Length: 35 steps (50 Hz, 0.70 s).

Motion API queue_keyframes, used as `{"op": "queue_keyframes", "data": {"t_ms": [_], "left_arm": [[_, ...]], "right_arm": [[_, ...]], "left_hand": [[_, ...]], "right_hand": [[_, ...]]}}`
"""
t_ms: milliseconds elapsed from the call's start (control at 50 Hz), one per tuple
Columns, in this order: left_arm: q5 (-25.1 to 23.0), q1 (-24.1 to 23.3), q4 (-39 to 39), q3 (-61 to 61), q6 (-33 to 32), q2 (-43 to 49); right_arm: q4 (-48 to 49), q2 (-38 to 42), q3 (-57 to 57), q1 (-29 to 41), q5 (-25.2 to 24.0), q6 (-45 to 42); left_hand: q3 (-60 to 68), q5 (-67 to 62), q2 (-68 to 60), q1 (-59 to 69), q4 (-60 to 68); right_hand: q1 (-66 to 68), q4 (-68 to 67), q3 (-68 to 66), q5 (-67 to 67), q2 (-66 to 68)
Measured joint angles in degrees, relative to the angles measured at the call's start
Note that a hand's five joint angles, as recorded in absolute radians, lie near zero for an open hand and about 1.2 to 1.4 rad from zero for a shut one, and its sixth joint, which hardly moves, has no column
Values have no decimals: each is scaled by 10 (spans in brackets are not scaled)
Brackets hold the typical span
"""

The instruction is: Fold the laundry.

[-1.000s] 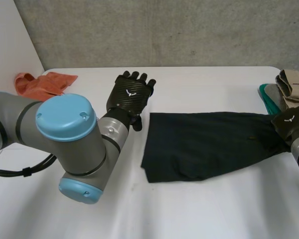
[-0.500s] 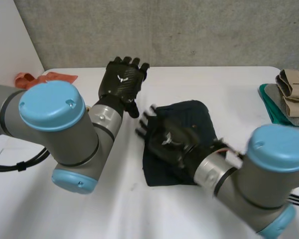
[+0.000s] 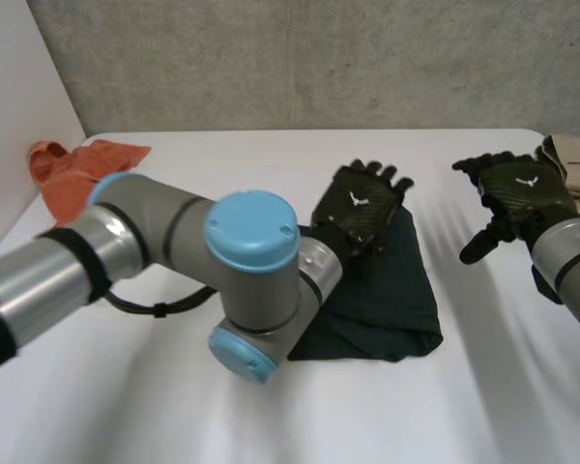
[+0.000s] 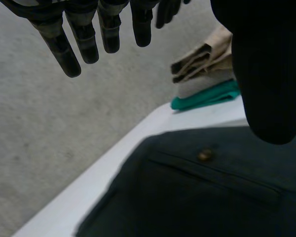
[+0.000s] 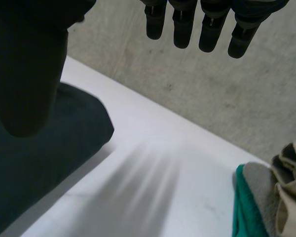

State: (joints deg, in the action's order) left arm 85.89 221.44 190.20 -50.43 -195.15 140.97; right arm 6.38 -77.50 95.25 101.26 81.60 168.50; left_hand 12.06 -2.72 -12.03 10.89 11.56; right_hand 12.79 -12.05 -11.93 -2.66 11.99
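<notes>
A dark garment (image 3: 391, 300) lies folded in half in the middle of the white table (image 3: 483, 387). In the left wrist view its top layer (image 4: 187, 197) shows a seam and a small button (image 4: 204, 155). My left hand (image 3: 361, 208) reaches across over the garment's far left part, fingers (image 4: 84, 42) straight and holding nothing. My right hand (image 3: 517, 191) hangs open above bare table to the garment's right, apart from it. In the right wrist view its straight fingers (image 5: 182, 24) point past the garment's rounded corner (image 5: 64, 133).
An orange cloth (image 3: 77, 164) lies crumpled at the table's far left. A stack of folded beige, grey and teal laundry (image 3: 568, 159) sits at the far right edge, just beyond my right hand, also as a stack (image 4: 207, 74) and a stack (image 5: 266, 197). A grey wall stands behind.
The garment lay spread out with my right hand gripping its right end. That end was carried over to the left, folding it; the right hand let go and drew back right. My left hand moved onto it.
</notes>
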Motion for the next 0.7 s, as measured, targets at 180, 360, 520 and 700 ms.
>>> {"op": "queue_keyframes", "data": {"t_ms": [180,360,520,700], "left_arm": [[53,15,-79,88,-6,84],[106,45,-195,99,-39,86],[105,41,-245,83,-74,80],[101,33,-244,79,-73,21]], "right_arm": [[-34,91,-47,14,-5,1],[-79,178,-108,50,-35,3],[-96,236,-153,69,-32,-5],[-114,202,-174,74,29,-56]], "left_hand": [[0,0,0,0,0],[0,0,0,0,0],[0,0,1,-5,0],[0,0,1,-6,0]], "right_hand": [[0,0,0,0,0],[0,0,0,0,0],[0,0,0,0,0],[0,0,0,0,0]]}}
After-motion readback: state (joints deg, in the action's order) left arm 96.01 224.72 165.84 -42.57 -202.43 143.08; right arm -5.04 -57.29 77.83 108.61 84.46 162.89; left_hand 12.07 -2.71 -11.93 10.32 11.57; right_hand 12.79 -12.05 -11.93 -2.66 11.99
